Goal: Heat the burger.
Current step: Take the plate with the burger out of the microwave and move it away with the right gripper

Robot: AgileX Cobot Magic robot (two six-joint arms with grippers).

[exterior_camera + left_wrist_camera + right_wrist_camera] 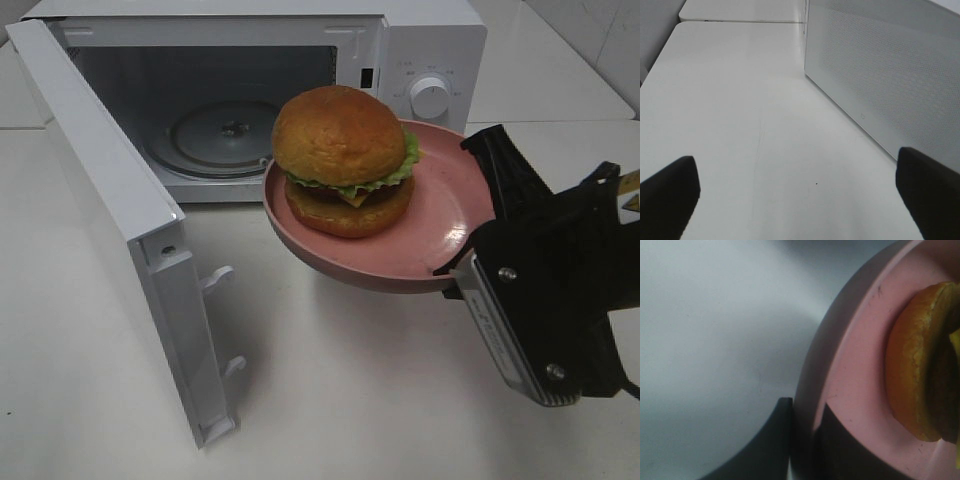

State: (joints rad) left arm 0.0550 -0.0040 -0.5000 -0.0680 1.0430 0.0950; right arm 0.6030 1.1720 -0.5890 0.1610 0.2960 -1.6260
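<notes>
Writing: small grey markings sit above and around the control dial (431, 97) on the microwave (420, 45), too small to read; no brand or other label can be made out. Count: one microwave, one dial, one burger (345, 160), one pink plate (440, 225), two grippers. The burger rests on the left part of the plate, bun on top, green lettuce frill and a corner of cheese showing above the lower bun. The plate is raised off the white table (350, 400) and hangs just in front of the open cavity, its far rim overlapping the cavity's lower right corner in the high view. The right gripper (468, 268) is clamped on the plate's near-right rim; the right wrist view shows one finger (767, 447) outside the rim and the other inside. The microwave door (110, 215) stands swung out to the left, two latch hooks on its free edge; the glass turntable (215, 135) lies bare inside. Open table lies between the door and the plate. The left gripper (800, 192) hovers over bare table beside the perforated door face (890, 75), its fingers spread wide and holding nothing.
</notes>
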